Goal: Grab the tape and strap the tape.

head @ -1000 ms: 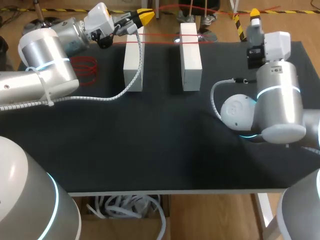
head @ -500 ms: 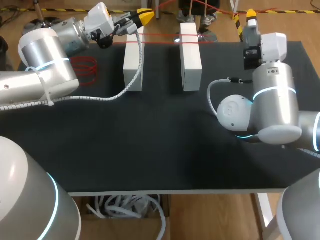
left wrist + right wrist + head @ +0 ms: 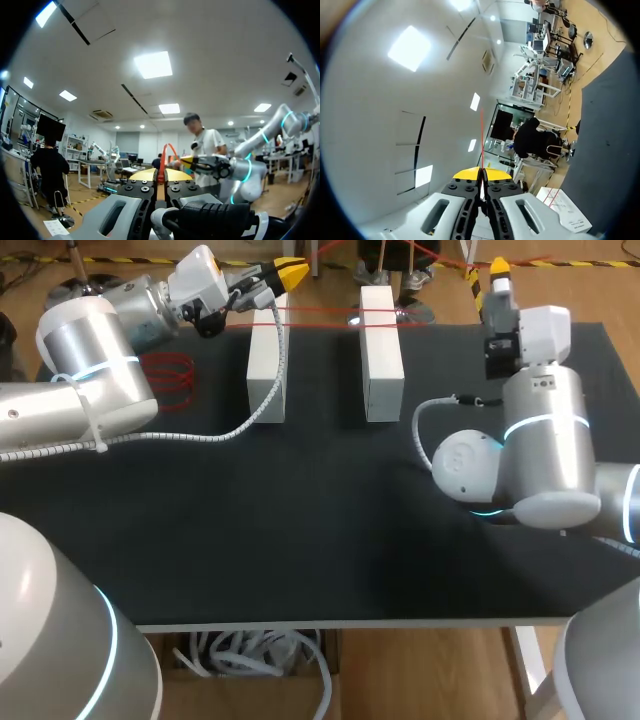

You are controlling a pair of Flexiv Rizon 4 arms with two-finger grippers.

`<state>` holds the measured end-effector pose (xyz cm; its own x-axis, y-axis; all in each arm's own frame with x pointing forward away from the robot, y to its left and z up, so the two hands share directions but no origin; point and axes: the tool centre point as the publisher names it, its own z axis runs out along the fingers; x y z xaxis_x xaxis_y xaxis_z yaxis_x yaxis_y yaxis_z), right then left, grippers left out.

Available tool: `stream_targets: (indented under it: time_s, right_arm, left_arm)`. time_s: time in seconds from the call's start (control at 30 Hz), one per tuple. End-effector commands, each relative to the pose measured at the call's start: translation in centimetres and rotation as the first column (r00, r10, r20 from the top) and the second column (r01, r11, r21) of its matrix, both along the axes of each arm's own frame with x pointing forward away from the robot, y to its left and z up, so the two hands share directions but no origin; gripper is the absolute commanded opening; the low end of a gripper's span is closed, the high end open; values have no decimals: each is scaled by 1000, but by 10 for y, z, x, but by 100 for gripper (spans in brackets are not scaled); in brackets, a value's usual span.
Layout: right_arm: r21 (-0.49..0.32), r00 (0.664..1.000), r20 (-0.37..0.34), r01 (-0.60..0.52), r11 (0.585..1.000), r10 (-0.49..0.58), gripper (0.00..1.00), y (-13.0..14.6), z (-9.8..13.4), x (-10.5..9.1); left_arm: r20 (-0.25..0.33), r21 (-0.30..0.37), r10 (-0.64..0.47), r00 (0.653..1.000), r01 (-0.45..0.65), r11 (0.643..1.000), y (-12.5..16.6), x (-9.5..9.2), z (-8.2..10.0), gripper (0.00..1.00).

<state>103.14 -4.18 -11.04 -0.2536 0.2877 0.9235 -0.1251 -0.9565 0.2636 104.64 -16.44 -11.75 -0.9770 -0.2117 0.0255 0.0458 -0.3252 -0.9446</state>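
Holding a thin red tape (image 3: 320, 310) stretched between both grippers at the far edge of the black table (image 3: 300, 520). My left gripper (image 3: 290, 272) sits just beside the far end of the left white block (image 3: 266, 370), pinched closed on the tape; its wrist view shows a red strip between the yellow tips. My right gripper (image 3: 499, 265) is raised beyond the right white block (image 3: 381, 350), likewise clamped on the tape, which runs out from its fingers as a thin line. The tape crosses the far ends of both blocks. A red coil (image 3: 167, 372) lies near my left arm. I judge the grabbing done and the strapping partway, with tightening or fastening left
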Motion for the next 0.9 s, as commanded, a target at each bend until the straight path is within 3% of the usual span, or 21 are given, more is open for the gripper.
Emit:
stream_targets:
  time_s: [0.03, 0.23, 0.47, 0.73, 0.9]
  right_arm:
    - [0, 1000, -4, -2, 1000, 2, 0, 1, 1, 0]
    - [1, 1000, -8, -7, 1000, 7, 0, 2, 1, 0]
    - [-5, 1000, -7, -13, 1000, 13, 0, 3, 1, 0]
    - [-6, 1000, -11, -21, 1000, 21, 0, 4, 1, 0]
    - [-9, 1000, -21, -22, 1000, 22, 0, 5, -1, -1]
  left_arm:
    - [5, 40, -12, 1000, 12, 999, 2, 0, 3, 0]
    - [18, 73, -27, 999, 26, 997, 2, 0, 6, 0]
    - [53, 229, -83, 995, 69, 971, 1, 2, 14, 0]
    - [73, 344, -96, 993, 66, 937, 5, 4, 19, 0]
    - [94, 468, -96, 991, 41, 883, 9, 6, 20, 0]
